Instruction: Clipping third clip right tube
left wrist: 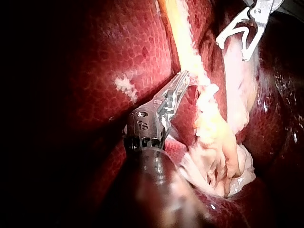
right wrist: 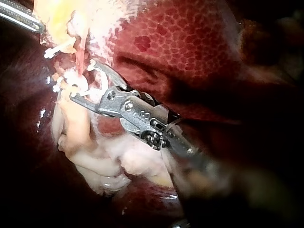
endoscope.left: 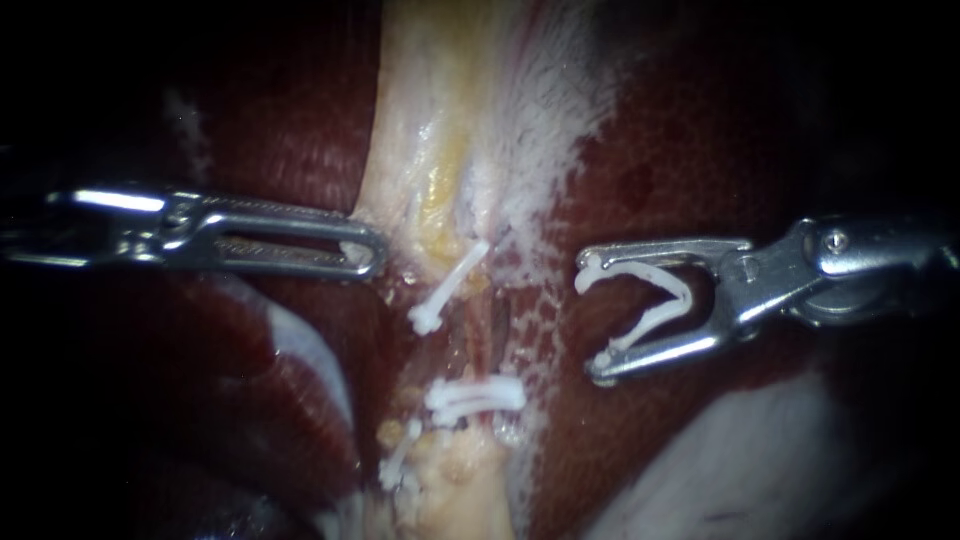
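Observation:
My left instrument (endoscope.left: 366,256) comes in from the left, its slim jaws shut on the edge of the pale yellow tissue band (endoscope.left: 440,120); the left wrist view shows the same hold (left wrist: 183,81). My right instrument (endoscope.left: 593,320) hovers over the liver to the right of the tubes, apart from them. Its jaws stand wide, holding an open white clip (endoscope.left: 655,300). A reddish tube (endoscope.left: 497,328) runs down the middle. One white clip (endoscope.left: 448,288) crosses the tissue above, and white clips (endoscope.left: 476,396) sit lower down. In the right wrist view the loaded jaws (right wrist: 81,80) are close beside the clipped tissue.
Dark red liver (endoscope.left: 700,120) lies on both sides of the pale band. Another white clip (endoscope.left: 398,462) sits low beside yellowish tissue. Pale gallbladder tissue (right wrist: 109,161) lies under my right instrument in the right wrist view. A pale fold (endoscope.left: 760,450) fills the lower right.

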You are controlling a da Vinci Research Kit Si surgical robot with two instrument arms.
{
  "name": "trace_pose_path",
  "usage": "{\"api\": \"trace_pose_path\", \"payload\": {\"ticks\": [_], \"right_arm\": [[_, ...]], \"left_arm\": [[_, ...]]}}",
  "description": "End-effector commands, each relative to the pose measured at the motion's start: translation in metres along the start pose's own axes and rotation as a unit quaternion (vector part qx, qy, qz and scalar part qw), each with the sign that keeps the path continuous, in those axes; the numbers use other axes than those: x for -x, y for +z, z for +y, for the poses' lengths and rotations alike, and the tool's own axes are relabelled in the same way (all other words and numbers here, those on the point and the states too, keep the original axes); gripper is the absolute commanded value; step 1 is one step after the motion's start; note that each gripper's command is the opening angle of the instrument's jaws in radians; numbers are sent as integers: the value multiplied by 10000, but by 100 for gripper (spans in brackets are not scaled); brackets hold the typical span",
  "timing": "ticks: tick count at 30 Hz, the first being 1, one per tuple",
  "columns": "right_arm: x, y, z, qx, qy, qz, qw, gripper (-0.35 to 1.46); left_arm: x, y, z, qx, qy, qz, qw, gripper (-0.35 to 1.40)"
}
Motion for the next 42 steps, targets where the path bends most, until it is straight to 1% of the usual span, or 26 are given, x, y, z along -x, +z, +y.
{"api": "trace_pose_path", "payload": {"ticks": [1,10,15,19,23,24,27,30,33,36,42], "right_arm": [[0,0,0,0,-1,1,10000,60],[2,3,-2,-24,-10,-1,10000,60],[8,13,-4,-143,265,-12,9995,60],[17,29,-9,-187,514,-33,9985,60],[30,51,-12,-362,782,-76,9963,59],[32,55,-13,-407,854,-89,9955,59],[41,70,-14,-637,988,-143,9930,58],[48,82,-12,-745,1050,-182,9915,57],[50,90,-8,-830,1057,-205,9907,56],[49,95,-4,-818,1046,-204,9909,56],[48,103,4,-793,1058,-200,9910,56]], "left_arm": [[0,0,0,0,0,0,10000,-35],[1,-1,-2,-4,-2,1,10000,-35],[9,-10,-1,-41,-23,15,10000,-35],[19,-20,1,-24,-51,12,10000,-35],[31,-33,0,14,-88,3,10000,-35],[35,-37,-2,37,-101,12,9999,-35],[47,-48,-9,48,-139,-65,9999,-35],[60,-60,-17,48,-93,-136,9999,-35],[71,-70,-24,60,-70,-196,9998,-35],[77,-77,-30,58,-60,-238,9997,-35],[79,-79,-42,82,-40,-259,9996,-35]]}}
